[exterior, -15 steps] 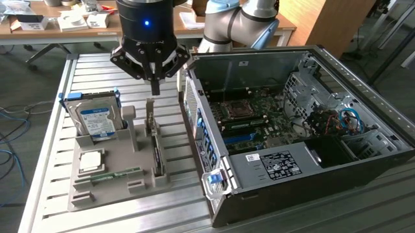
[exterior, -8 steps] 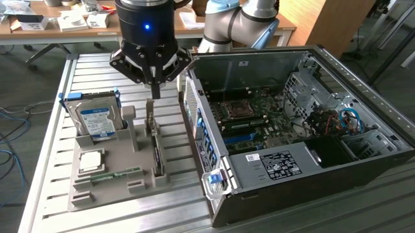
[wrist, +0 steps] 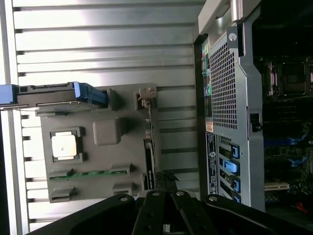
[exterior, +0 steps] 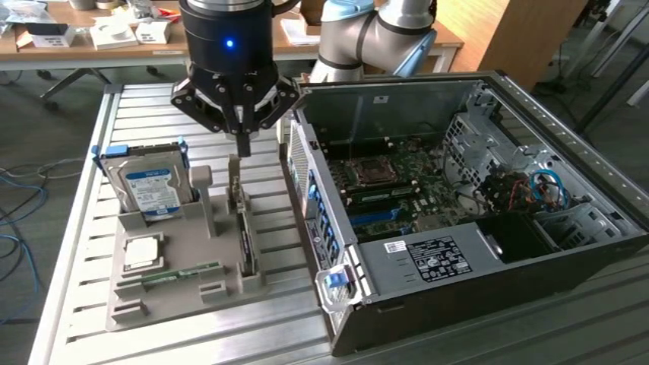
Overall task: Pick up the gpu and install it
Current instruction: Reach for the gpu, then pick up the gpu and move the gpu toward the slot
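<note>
- The desk [exterior: 273, 327] is a slatted, pale metal surface. It carries a grey holder [exterior: 172, 293] on the exterior view's left and an open computer case [exterior: 457, 251] on the exterior view's right.
- Behind it stands a wooden desk [exterior: 73, 15] with small white boxes and papers on it. The floor [exterior: 30, 114] around is grey, and blue cables [exterior: 12, 220] lie on it at the exterior view's left edge.
- The grey arm [exterior: 365, 38] bends over the back of the case, whose side is off so that the motherboard [exterior: 406, 182] shows.
- The holder seats a blue-framed hard drive [exterior: 150, 186] standing upright, a square processor [exterior: 142, 251] lying flat and a slim green memory stick [exterior: 172, 276] on edge.
- The gpu [exterior: 243, 228] stands edge-on in a slot along the holder's side nearest the case, with its light metal bracket end pointing up and away.
- In the wrist view the gpu [wrist: 149, 156] reads as a thin dark strip between the holder's grey block [wrist: 107, 131] and the case's perforated back panel [wrist: 230, 98].
- The tool [exterior: 242, 146] hangs straight above the long body of the gpu, well clear of its top edge. It does not touch the card.
- The tool's fingers are pressed together into one narrow point and have nothing between them.
- From the wrist camera, the tool [wrist: 164, 196] lines up with the long edge of the card.
- The gpu sits in its holder, well apart from the board inside the case.
</note>
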Tool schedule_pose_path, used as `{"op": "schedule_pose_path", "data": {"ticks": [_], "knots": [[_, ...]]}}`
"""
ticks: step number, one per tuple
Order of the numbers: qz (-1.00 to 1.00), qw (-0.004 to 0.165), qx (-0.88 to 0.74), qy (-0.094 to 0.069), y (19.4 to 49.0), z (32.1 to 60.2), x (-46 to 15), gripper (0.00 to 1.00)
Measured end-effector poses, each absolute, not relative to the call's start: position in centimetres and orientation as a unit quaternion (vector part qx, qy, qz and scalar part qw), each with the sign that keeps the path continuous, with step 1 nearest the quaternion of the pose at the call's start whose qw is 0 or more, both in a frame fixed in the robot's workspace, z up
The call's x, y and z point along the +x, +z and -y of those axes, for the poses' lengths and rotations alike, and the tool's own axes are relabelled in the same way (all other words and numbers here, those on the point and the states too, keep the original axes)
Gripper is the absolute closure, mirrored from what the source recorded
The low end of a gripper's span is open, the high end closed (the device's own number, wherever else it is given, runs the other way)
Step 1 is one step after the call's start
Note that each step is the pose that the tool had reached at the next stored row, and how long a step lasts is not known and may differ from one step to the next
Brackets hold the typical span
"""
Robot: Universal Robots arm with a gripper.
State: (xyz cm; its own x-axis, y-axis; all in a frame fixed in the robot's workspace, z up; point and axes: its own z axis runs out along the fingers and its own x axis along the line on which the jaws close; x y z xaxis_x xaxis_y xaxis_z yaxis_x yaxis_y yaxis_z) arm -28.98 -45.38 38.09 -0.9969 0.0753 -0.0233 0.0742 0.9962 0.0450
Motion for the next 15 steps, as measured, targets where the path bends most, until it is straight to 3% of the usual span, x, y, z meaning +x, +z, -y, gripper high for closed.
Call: {"op": "schedule_pose_path", "data": {"ticks": [15], "knots": [[-0.999, 0.013, 0.037, 0.022, 38.07, 45.37, -29.65, 0.89]]}}
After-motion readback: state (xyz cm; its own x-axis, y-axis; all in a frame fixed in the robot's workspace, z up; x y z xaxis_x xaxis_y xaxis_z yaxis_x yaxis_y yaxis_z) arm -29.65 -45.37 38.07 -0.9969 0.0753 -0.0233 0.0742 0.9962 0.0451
